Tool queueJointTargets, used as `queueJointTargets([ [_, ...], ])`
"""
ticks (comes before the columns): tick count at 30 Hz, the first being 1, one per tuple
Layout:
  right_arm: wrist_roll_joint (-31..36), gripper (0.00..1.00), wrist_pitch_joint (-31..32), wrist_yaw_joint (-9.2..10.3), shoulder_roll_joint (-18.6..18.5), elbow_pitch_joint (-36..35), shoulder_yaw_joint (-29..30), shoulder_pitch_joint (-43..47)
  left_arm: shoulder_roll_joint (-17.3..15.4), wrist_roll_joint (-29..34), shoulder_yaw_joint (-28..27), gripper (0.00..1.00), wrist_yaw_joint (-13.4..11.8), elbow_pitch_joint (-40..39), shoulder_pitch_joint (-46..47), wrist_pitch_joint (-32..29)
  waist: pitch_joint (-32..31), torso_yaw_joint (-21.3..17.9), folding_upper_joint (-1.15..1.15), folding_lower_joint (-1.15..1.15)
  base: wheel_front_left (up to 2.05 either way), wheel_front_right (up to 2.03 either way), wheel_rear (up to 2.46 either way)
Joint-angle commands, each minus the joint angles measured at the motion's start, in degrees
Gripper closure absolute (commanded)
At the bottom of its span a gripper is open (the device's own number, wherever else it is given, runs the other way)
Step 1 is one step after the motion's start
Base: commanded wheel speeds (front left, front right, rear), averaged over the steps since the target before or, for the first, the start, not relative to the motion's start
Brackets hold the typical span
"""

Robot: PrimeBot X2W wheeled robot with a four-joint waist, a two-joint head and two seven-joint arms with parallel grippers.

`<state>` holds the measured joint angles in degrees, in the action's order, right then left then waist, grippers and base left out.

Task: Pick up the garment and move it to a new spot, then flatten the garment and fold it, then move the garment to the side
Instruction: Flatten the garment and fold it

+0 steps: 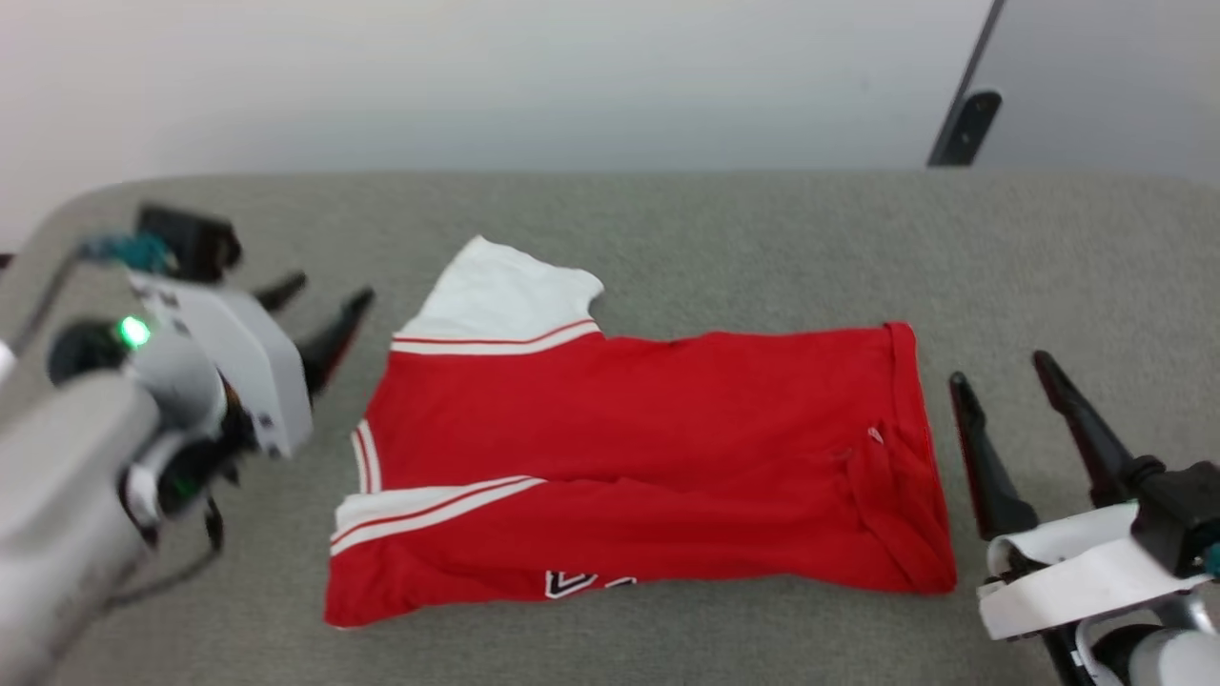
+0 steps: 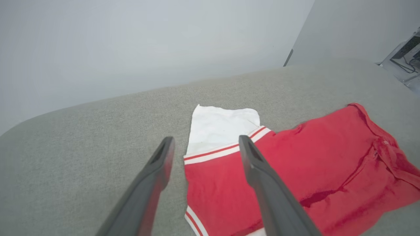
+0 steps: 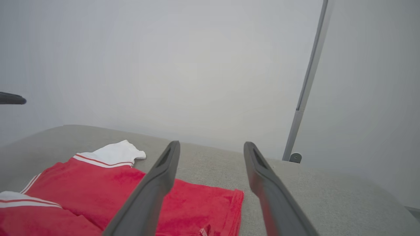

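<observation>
Soft red shirt (image 1: 648, 457) folded flat on fuzzy grey table (image 1: 762, 229), left gripper (image 1: 319, 310) and right gripper (image 1: 1001, 367) wide open, holding nothing

Left end effector (image 1: 334, 288): two long, tapered, dark grey fingers on a boxy pale grey housing (image 1: 243, 357). Behind, a rounded grey forearm (image 1: 67, 476) with a glowing green light (image 1: 133, 332), a thin black cable (image 1: 212, 534) and a teal connector (image 1: 133, 250). Right end effector (image 1: 1001, 372): same slim dark fingers, hollowed along the inner faces, set in a glossy white curved bracket (image 1: 1077, 572) beside a black block (image 1: 1182, 510).
</observation>
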<state>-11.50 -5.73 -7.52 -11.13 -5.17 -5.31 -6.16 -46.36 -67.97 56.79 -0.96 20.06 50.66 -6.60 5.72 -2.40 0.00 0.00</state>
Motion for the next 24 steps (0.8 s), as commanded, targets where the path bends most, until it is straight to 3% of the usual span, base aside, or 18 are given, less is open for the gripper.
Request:
queueJointTargets([
  [1, 0.50, 0.00, -0.55, 0.08, 0.20, 0.23, -0.01, -0.33, 0.20, 0.21, -0.22, 0.00, 0.41, 0.28, 1.35, -0.47, 3.45, -2.87, 0.00, 0.00, 0.00, 0.00, 0.00],
  [16, 1.58, 0.00, -6.03, 0.08, 4.64, 2.41, -2.69, -6.91, -4.77, 2.24, 2.09, 0.00, 6.59, 7.73, 23.36, -27.15, 20.72, -14.49, 0.00, 0.00, 0.00, 0.00, 0.00],
  [24, 1.27, 0.00, -8.00, 0.08, 6.32, 4.23, -3.13, -7.88, -4.55, 2.60, 3.51, 0.00, 7.66, 12.15, 29.41, -35.28, 24.87, -17.54, 0.00, 0.00, 0.00, 0.00, 0.00],
])
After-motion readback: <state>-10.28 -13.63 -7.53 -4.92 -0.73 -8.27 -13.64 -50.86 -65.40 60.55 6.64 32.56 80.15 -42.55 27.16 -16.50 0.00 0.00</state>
